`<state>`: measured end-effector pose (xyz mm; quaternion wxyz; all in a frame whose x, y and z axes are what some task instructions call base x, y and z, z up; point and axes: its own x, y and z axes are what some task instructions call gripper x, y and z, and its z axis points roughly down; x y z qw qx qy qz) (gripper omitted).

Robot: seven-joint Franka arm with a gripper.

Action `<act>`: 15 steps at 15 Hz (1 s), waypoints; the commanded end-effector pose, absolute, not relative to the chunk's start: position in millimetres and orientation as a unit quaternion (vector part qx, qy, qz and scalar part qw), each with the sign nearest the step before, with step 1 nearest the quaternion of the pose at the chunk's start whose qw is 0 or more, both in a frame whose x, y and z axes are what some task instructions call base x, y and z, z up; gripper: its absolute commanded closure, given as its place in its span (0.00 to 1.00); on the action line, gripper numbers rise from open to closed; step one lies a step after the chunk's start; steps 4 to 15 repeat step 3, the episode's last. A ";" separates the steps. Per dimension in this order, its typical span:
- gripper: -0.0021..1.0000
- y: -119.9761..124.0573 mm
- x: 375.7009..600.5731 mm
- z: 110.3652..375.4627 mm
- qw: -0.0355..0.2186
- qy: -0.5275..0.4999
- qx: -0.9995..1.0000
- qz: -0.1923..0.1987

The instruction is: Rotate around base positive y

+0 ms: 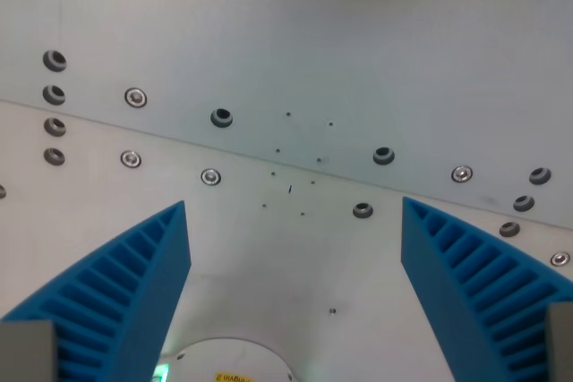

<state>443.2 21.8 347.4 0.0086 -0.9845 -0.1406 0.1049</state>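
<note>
Two blue ribbed fingers of the gripper are seen spread wide apart, with nothing held between them. Below them lies a grey metal plate, crossed by a slanted seam and dotted with bolts and holes — about seventeen can be counted. A round white base with a yellow label is seen at the bottom edge — only partly in view.

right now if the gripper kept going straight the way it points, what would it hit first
Probably the bare metal plate with bolt holes; nothing lies between the open blue fingers. The distance to it is unclear.
</note>
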 end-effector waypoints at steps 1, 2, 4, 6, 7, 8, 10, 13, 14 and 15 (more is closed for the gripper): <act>0.00 22.1 450.6 355.2 0.029 -0.139 -0.966 0.217; 0.00 22.1 450.6 355.2 0.030 -0.139 -0.964 0.223; 0.00 22.1 450.6 355.2 0.031 -0.139 -0.963 0.229; 0.00 22.1 450.6 355.2 0.031 -0.139 -0.963 0.229; 0.00 22.1 450.6 355.2 0.031 -0.139 -0.963 0.229; 0.00 22.1 450.6 355.2 0.031 -0.139 -0.963 0.229; 0.00 22.1 450.6 355.2 0.031 -0.139 -0.963 0.229; 0.00 22.1 450.6 355.2 0.031 -0.139 -0.963 0.229; 0.00 22.1 450.6 355.2 0.031 -0.139 -0.963 0.229; 0.00 22.1 450.6 355.2 0.031 -0.139 -0.963 0.229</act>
